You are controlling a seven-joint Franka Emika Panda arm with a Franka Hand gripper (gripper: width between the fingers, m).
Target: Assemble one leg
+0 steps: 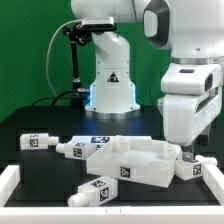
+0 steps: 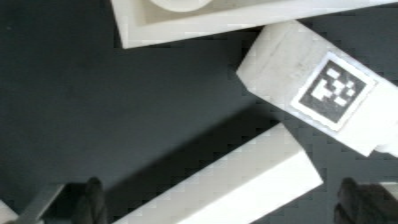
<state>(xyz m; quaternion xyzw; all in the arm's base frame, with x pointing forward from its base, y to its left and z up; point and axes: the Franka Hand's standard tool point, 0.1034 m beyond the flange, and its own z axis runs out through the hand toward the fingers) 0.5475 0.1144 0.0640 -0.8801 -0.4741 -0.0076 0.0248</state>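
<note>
A white leg (image 1: 204, 168) with a square tag lies on the black table at the exterior view's right, beside the large white tray-like part (image 1: 140, 158). My gripper (image 1: 186, 151) hangs just above the table next to that leg and the tray's right end. In the wrist view the leg (image 2: 317, 86) lies ahead of the dark fingertips (image 2: 79, 202), and the tray's corner (image 2: 214, 20) is beyond it. My gripper (image 2: 222, 208) is open and holds nothing. A plain white bar (image 2: 231, 185) lies between the jaws, below them; I cannot tell what it is.
Two more tagged legs lie by the tray, one at its left end (image 1: 84, 148) and one in front (image 1: 100, 188). A small tagged white piece (image 1: 35, 141) lies at the far left. A raised white rim (image 1: 10, 182) borders the table. The robot base (image 1: 110, 80) stands behind.
</note>
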